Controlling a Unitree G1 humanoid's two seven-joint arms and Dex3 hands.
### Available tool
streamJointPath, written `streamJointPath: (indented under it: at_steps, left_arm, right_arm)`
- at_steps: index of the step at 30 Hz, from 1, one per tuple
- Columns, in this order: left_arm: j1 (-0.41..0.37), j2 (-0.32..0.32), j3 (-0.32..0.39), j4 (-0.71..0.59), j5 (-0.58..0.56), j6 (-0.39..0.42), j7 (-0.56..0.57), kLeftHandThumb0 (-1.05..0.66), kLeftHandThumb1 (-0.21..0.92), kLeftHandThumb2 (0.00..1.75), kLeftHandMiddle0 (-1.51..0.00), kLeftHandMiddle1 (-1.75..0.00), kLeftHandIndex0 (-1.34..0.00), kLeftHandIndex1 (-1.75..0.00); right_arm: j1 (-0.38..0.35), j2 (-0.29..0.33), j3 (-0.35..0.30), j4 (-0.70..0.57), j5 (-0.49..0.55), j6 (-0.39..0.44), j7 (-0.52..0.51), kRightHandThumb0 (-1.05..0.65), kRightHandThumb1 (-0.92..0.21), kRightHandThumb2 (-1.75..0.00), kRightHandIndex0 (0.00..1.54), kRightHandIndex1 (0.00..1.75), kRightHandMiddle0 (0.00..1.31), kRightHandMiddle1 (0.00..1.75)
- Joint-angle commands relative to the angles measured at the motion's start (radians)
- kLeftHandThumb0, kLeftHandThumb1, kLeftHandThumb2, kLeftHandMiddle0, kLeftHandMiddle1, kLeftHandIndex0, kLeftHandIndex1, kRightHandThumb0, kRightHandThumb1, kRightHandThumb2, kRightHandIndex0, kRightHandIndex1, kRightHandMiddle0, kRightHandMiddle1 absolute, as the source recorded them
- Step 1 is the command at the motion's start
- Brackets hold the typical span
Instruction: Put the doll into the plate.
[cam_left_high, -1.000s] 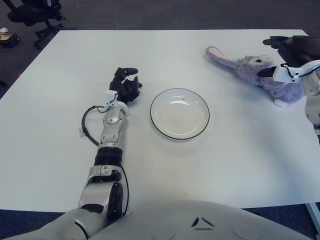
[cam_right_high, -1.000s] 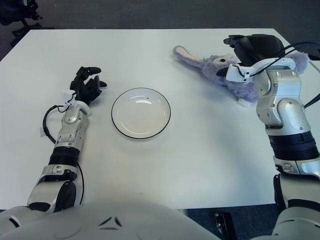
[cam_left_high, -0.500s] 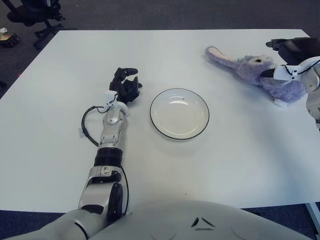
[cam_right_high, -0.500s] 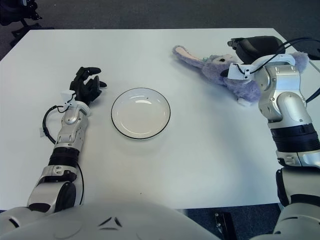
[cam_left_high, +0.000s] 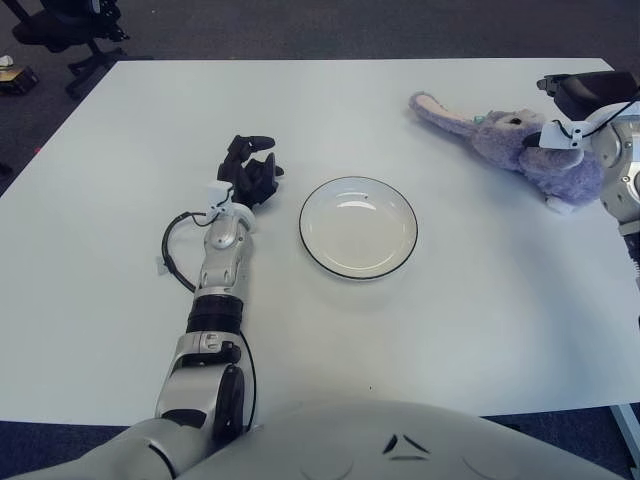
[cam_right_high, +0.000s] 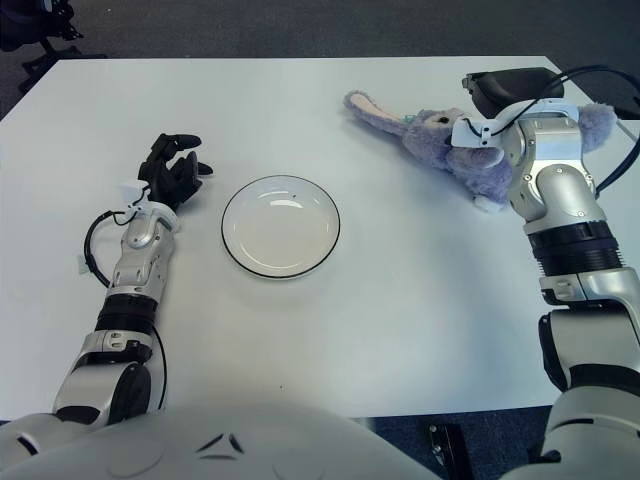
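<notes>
Reaching with my right hand (cam_right_high: 505, 95) over the doll (cam_right_high: 445, 140) at the table's (cam_right_high: 400, 300) far right; whether its fingers have closed I cannot tell. The plate (cam_right_high: 280, 226) sits bare mid-table, well apart. My left hand (cam_right_high: 172, 172), loosely curled, shows left of the plate. Grasp, carry and drop all remain, I judge.
</notes>
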Motion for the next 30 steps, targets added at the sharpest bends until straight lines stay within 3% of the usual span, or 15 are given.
streamJointPath:
  at_steps: [1, 7, 13, 21, 24, 30]
  left_arm:
    - [0.021, 0.008, 0.009, 0.045, -0.006, 0.016, -0.004, -0.01, 0.66, 0.69, -0.57, -1.54, -0.43, -1.36]
    - [0.019, 0.01, 0.009, 0.052, -0.008, 0.01, -0.005, -0.01, 0.66, 0.69, -0.57, -1.54, -0.43, -1.36]
    - [0.009, 0.015, 0.01, 0.077, -0.008, -0.009, -0.009, -0.01, 0.67, 0.69, -0.58, -1.54, -0.42, -1.36]
    - [0.007, 0.016, 0.009, 0.084, -0.009, -0.016, -0.01, -0.01, 0.67, 0.69, -0.58, -1.53, -0.42, -1.37]
    - [0.005, 0.018, 0.009, 0.088, -0.01, -0.022, -0.011, -0.01, 0.67, 0.69, -0.58, -1.53, -0.41, -1.37]
    - [0.004, 0.018, 0.009, 0.089, -0.01, -0.026, -0.011, -0.01, 0.67, 0.69, -0.58, -1.53, -0.41, -1.37]
  right_arm:
    - [-0.037, 0.011, 0.018, 0.043, -0.006, 0.006, -0.034, -0.94, -0.92, -0.43, 0.4, 0.0, 0.31, 0.0]
    - [-0.047, 0.01, 0.03, 0.06, 0.002, 0.006, -0.047, -0.94, -0.92, -0.43, 0.4, 0.0, 0.31, 0.0]
    - [-0.098, 0.038, 0.001, 0.158, 0.1, 0.002, 0.001, -0.94, -0.92, -0.43, 0.43, 0.01, 0.3, 0.0]
    - [-0.113, 0.034, 0.02, 0.179, 0.13, 0.003, 0.002, -0.94, -0.92, -0.43, 0.44, 0.01, 0.3, 0.0]
    - [-0.16, 0.055, -0.013, 0.284, 0.216, -0.003, 0.065, -0.96, -0.92, -0.43, 0.44, 0.01, 0.3, 0.0]
    - [-0.192, 0.054, 0.002, 0.352, 0.254, -0.025, 0.071, -0.97, -0.92, -0.44, 0.46, 0.02, 0.3, 0.0]
